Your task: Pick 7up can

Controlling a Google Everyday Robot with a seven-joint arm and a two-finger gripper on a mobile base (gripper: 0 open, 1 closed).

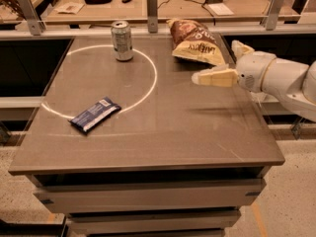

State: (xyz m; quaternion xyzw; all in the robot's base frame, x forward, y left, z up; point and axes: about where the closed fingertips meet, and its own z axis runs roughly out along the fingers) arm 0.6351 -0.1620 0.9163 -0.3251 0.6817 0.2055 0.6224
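Note:
The 7up can point(122, 40) stands upright at the far left-centre of the table, silvery-grey with a shiny top, on the far edge of a white circle marked on the surface. My gripper point(215, 61) comes in from the right, above the table's right side, and is open and empty. One cream finger point(213, 77) points left toward the table's middle; the other point(242, 48) sits farther back. The gripper is well to the right of the can and apart from it, close to the chip bag's near edge.
A brown-and-yellow chip bag point(193, 42) lies at the far right-centre. A flat dark blue snack bar point(95, 114) lies at the near left on the circle line. A railing with metal posts point(152, 5) runs behind the table point(163, 142); a cluttered desk lies beyond.

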